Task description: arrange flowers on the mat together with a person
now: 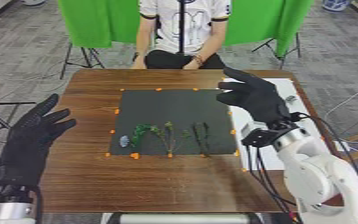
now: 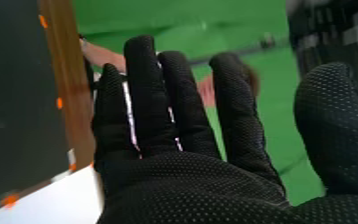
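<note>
Flowers point(image 1: 137, 135) on mat point(image 1: 162, 107), head view

no text seems readable

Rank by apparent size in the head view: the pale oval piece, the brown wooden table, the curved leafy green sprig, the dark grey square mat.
Largest to smallest:
1. Brown wooden table
2. Dark grey square mat
3. Curved leafy green sprig
4. Pale oval piece
</note>
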